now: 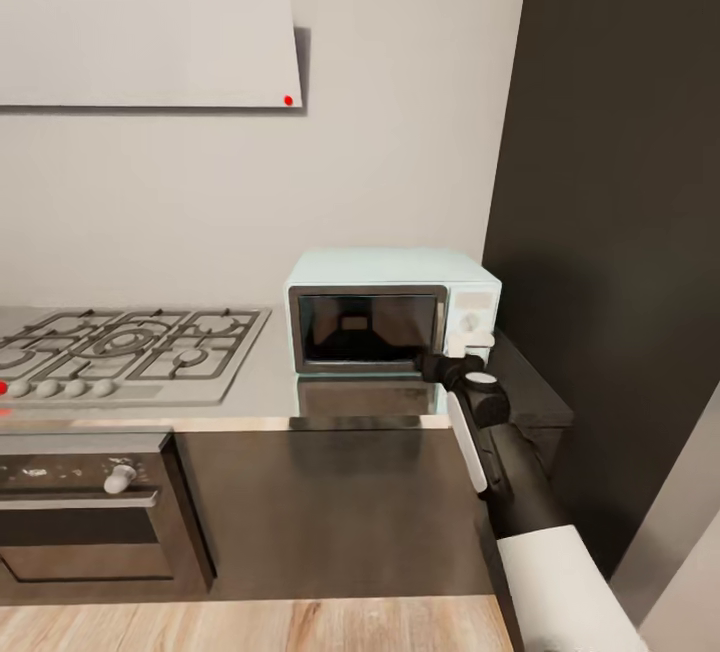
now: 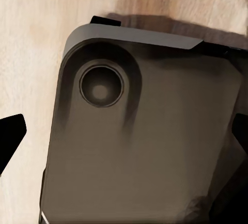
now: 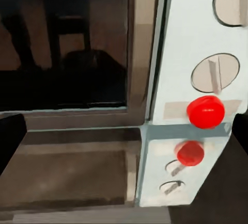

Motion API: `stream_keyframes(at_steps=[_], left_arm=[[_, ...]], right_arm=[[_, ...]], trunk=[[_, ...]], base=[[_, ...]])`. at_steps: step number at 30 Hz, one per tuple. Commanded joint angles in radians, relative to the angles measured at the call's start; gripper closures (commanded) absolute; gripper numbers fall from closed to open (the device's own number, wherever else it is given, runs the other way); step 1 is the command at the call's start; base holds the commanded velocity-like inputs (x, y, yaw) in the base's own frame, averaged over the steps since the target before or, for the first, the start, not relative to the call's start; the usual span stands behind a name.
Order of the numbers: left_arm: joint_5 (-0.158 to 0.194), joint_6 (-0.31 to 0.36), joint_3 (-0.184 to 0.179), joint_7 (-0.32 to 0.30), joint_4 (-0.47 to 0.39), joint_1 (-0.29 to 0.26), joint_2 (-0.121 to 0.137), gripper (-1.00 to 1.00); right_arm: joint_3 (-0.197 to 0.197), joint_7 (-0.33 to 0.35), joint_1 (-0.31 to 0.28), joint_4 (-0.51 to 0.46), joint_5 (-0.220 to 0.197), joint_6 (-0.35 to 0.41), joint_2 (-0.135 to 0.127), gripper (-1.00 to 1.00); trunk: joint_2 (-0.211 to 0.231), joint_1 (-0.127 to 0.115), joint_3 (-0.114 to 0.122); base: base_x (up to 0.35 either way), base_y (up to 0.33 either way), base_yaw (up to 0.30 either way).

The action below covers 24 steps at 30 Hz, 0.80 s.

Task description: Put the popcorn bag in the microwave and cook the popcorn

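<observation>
The right end effector is hovering at the microwave panel's near right corner; I can't tell its grip.

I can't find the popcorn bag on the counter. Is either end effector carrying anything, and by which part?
Nothing is held. The right end effector sits open by the microwave panel with nothing between its fingers; the left one's fingers are spread over the robot's own base.
</observation>
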Motion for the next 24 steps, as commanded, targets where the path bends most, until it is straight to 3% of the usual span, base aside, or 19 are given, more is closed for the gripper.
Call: stream_keyframes(at_steps=[1, 5, 7, 9, 13, 17, 24], left_arm=[[0.006, -0.002, -0.001, 0.0, 0.0, 0.0, 0.0, -1.0], [0.007, -0.002, 0.003, 0.001, 0.0, -0.001, 0.002, -1.0], [0.007, -0.002, 0.004, 0.001, 0.0, -0.001, 0.002, -1.0], [0.007, -0.002, 0.004, 0.001, 0.0, -0.001, 0.002, -1.0], [0.007, -0.002, 0.004, 0.001, 0.0, 0.0, 0.002, -1.0], [0.007, -0.002, 0.005, 0.001, 0.0, 0.0, 0.002, -1.0], [0.007, -0.002, 0.005, 0.001, 0.0, 0.0, 0.002, -1.0]], right_arm=[[0.002, -0.004, 0.0, 0.024, 0.003, 0.001, -0.012, -1.0], [0.002, -0.001, -0.001, 0.055, 0.004, -0.054, -0.036, -1.0], [0.003, -0.001, -0.001, 0.057, 0.003, -0.06, -0.071, -1.0], [0.003, -0.001, -0.001, 0.057, 0.001, -0.06, -0.079, -1.0], [0.008, 0.0, 0.0, 0.056, -0.001, -0.059, -0.078, -1.0], [0.057, -0.002, -0.001, 0.056, -0.002, -0.059, -0.076, -1.0], [0.068, -0.002, -0.001, 0.056, -0.005, -0.061, -0.076, -1.0]], trunk=[[-0.001, 0.0, -0.001], [-0.001, 0.0, -0.001], [-0.001, 0.0, -0.001], [-0.001, 0.0, -0.001], [-0.001, 0.0, -0.001], [-0.001, 0.0, -0.001], [-0.001, 0.0, -0.001]], base=[[0.28, 0.0, 0.0], [0.268, 0.0, 0.0], [0.212, 0.0, 0.0], [0.205, 0.0, 0.0], [0.2, 0.0, 0.0], [0.073, 0.0, 0.0], [0.005, 0.0, 0.0]])
